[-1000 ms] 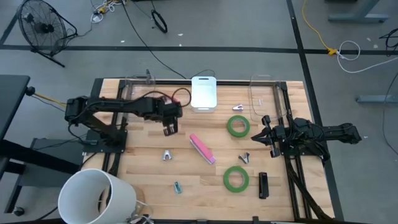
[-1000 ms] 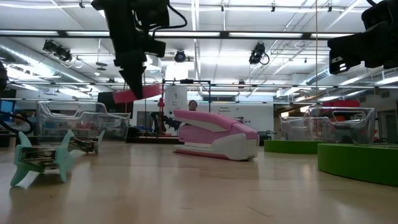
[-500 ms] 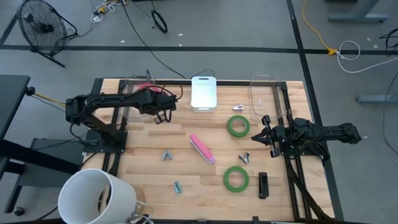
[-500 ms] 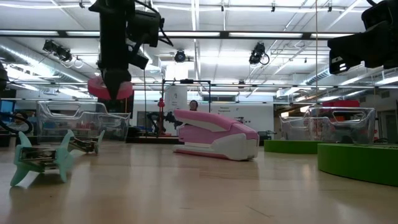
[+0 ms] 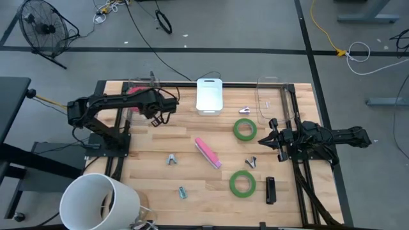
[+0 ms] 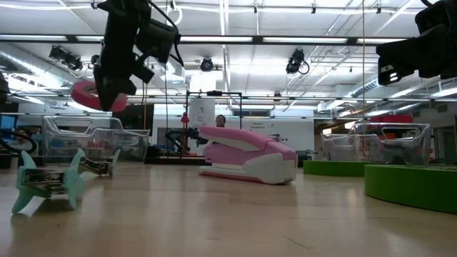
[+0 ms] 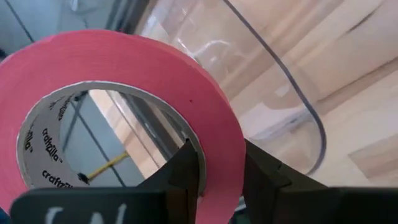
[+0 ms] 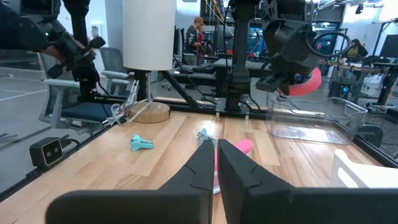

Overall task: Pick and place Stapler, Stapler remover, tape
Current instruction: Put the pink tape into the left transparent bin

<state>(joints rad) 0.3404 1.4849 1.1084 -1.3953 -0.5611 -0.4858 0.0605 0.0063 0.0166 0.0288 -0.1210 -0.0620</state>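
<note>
My left gripper (image 5: 148, 102) is shut on the red-pink tape ring (image 7: 124, 81) and holds it in the air over the clear bin (image 5: 128, 84) at the table's far left. The ring also shows high up in the low view (image 6: 87, 95). Two green tape rings (image 5: 244, 129) (image 5: 243, 183) lie flat on the right half of the table. The pink stapler (image 5: 208, 152) lies at the centre. A black stapler (image 5: 270, 190) lies near the front right. Small staple removers (image 5: 171, 159) (image 5: 183, 191) (image 5: 250, 162) lie scattered. My right gripper (image 5: 268, 136) waits shut and empty at the right. My left gripper pinches the wall of the red-pink ring (image 7: 219, 163), with one finger (image 7: 186, 171) inside the open centre and one finger (image 7: 261, 180) outside. The ring is lifted clear and tilted, sticking out beyond the fingertips above the clear bin's rim (image 7: 298, 87).
A white container (image 5: 209, 96) stands at the far middle, and a second clear bin (image 5: 271, 96) at the far right. A white cylinder (image 5: 102, 201) stands on the table's near left corner. Bare wood lies between the scattered items.
My left gripper has carried the red-pink ring from the table's middle toward the far left edge, to a place over the clear bin. It has turned on the way, so the ring now shows tilted with its open centre visible instead of edge-on.
</note>
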